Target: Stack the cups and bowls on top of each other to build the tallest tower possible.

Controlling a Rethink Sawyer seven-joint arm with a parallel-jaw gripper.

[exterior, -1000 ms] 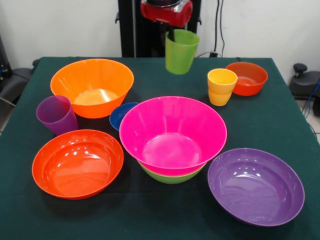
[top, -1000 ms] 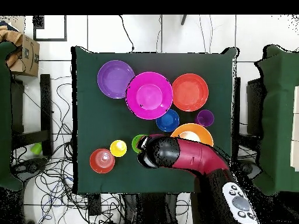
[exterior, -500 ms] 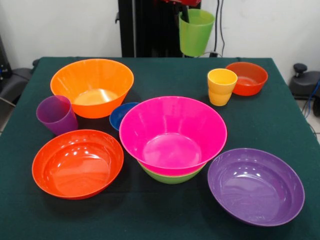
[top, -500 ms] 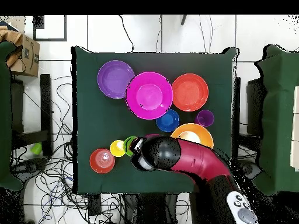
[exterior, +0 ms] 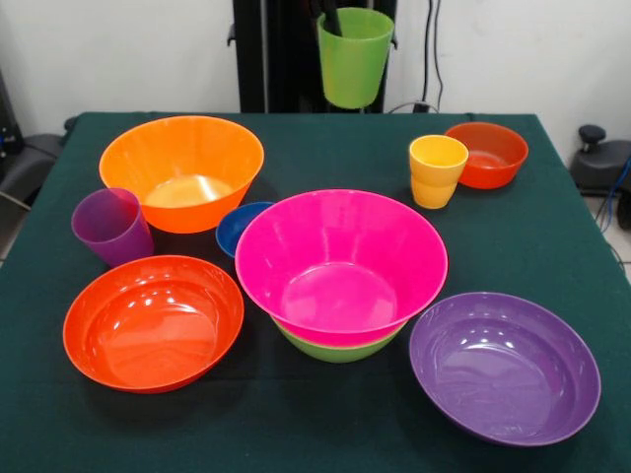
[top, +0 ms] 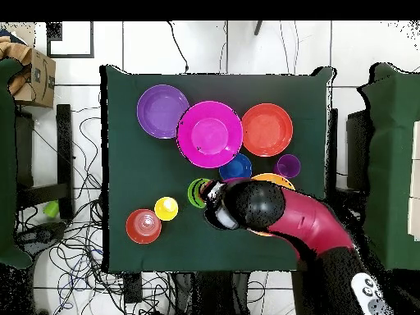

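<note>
Up above the far edge of the tabletop (exterior: 552,227), which wears a dark green cloth, the tool (exterior: 333,18) has one dark finger dipped inside the green cup (exterior: 353,57) and carries it clear of the cloth, clamped on the cup's wall. The pink bowl (exterior: 340,261) sits mid-table, nested in a lime green bowl (exterior: 335,349). Taking the pink bowl as the mark: the purple bowl (exterior: 505,367) lies just beside it toward the camera's right, the red-orange bowl (exterior: 153,321) on its other side, the small blue bowl (exterior: 239,226) tucked behind it, touching. Farther back stand the big orange bowl (exterior: 182,169), the purple cup (exterior: 110,226) and the yellow cup (exterior: 436,170) next to a small red-orange bowl (exterior: 488,154). From overhead, the red arm (top: 295,221) covers most of the orange bowl; cables (top: 78,246) trail over the white tiled floor (top: 205,41).
</note>
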